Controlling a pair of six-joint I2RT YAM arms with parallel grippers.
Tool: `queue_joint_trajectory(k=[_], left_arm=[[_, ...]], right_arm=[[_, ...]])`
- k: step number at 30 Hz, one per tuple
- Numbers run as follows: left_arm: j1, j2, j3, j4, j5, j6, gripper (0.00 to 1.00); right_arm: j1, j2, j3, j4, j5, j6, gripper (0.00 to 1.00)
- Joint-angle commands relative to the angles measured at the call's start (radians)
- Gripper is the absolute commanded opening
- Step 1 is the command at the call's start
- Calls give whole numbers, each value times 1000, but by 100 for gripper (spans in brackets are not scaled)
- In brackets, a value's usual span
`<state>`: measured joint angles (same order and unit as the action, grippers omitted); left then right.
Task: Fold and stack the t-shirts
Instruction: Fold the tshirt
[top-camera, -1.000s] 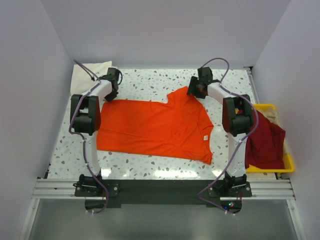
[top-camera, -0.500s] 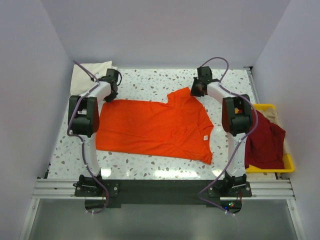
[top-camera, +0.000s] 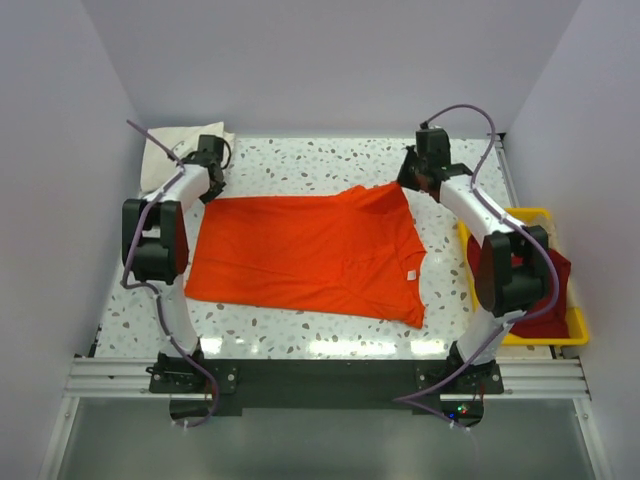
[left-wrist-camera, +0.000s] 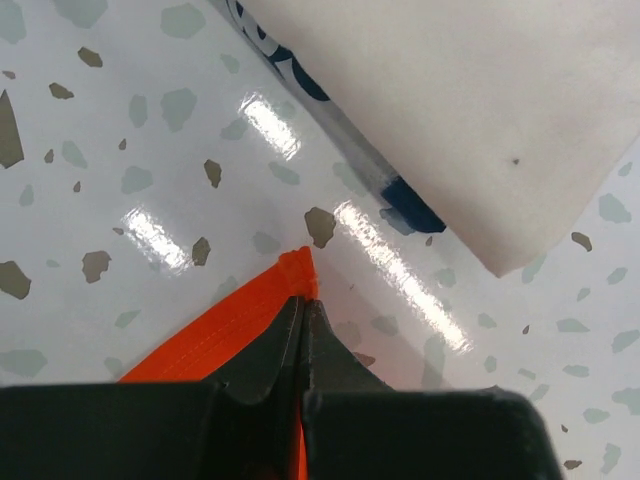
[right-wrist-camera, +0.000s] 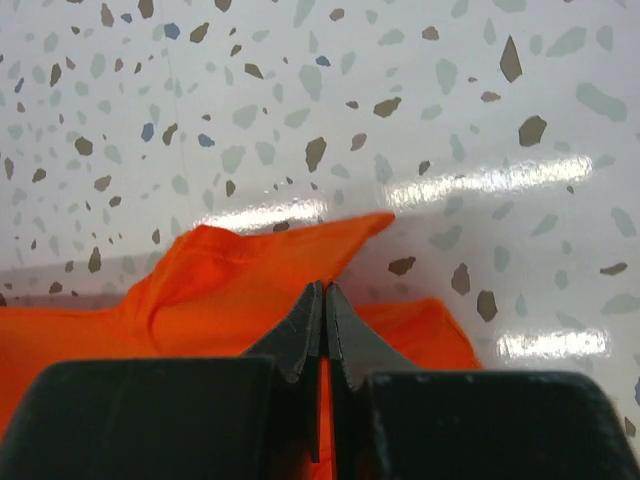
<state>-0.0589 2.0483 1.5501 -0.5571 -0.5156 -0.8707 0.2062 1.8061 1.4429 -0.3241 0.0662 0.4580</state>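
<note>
1. The orange t-shirt (top-camera: 310, 255) lies spread nearly flat in the middle of the table (top-camera: 300, 165). Its white neck label (top-camera: 409, 274) faces the right edge, and one sleeve is rumpled at the far right.
2. The left gripper (top-camera: 212, 192) is closed tight on the shirt's far-left corner. The left wrist view shows only the tip of the hem poking out past the fingertips (left-wrist-camera: 285, 330).
3. The right gripper (top-camera: 408, 184) is likewise clamped on orange cloth at the far-right sleeve, with a peak of fabric bunched just ahead of its fingertips (right-wrist-camera: 300, 325).
4. The cream t-shirt (top-camera: 165, 150) sits folded in the far-left corner of the table, just beyond the left pinch and apart from it. The dark red t-shirt (top-camera: 556, 285) is heaped in the yellow tray (top-camera: 577, 326) at the right edge.
5. The step in hand looks like the first fold, bringing the far edge over toward the near edge.
6. To do it well, raise both corners together and level, only high enough to clear the cloth below. Draw them slightly apart so the far hem is taut.
7. The left bite is shallow — a jerk could pull the hem free, so move slowly.
8. The right side holds a bunched sleeve rather than a clean corner, so expect a crooked edge there unless it is smoothed.
</note>
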Motion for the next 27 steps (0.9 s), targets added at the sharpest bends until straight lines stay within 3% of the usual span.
queue_joint_trajectory(k=[1,7,16,27], left_arm=[[31,-92,-39,28,3,16,0],[39,-184,-131,39,37,22,0],[39,-326,-321,52,91,-28,0],[48,-434,-452,75,106,-47,0]], right_arm=[[-1,-95,-84,-9,56,30,0],[-1,-261,-222,-61,75,67,0],[5,-436,-394,-99,-31,145,0],[58,-511,-553,-102,-52,160,0]])
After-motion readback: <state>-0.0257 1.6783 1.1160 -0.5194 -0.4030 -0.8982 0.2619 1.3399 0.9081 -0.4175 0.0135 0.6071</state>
